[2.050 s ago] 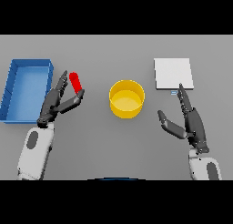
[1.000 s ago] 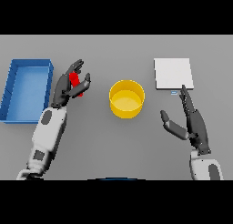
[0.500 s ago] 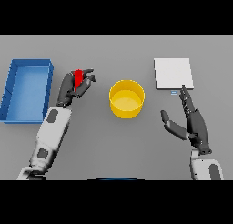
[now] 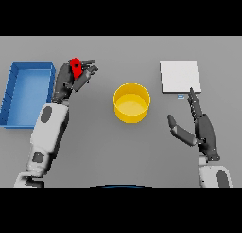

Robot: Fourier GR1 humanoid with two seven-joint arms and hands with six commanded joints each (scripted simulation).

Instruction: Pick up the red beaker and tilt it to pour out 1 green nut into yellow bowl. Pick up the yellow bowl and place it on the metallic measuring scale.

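The red beaker (image 4: pixel 75 67) is in my left hand (image 4: pixel 71 80), whose fingers are curled round it at the table's left, right of the blue bin. Only the beaker's upper part shows above the fingers. The yellow bowl (image 4: pixel 132 103) stands in the middle of the table, to the right of that hand and apart from it; I see no nut in it. The metallic scale (image 4: pixel 179 76), a flat pale square, lies at the far right. My right hand (image 4: pixel 201 127) hovers open below the scale, fingers straight, thumb spread toward the bowl.
A blue bin (image 4: pixel 26 91) with raised walls sits at the far left, just beside my left forearm. Grey table surface lies between the bowl and the scale.
My left hand has closed round the red beaker and lifted it a little away from me. The right hand has stayed in place.
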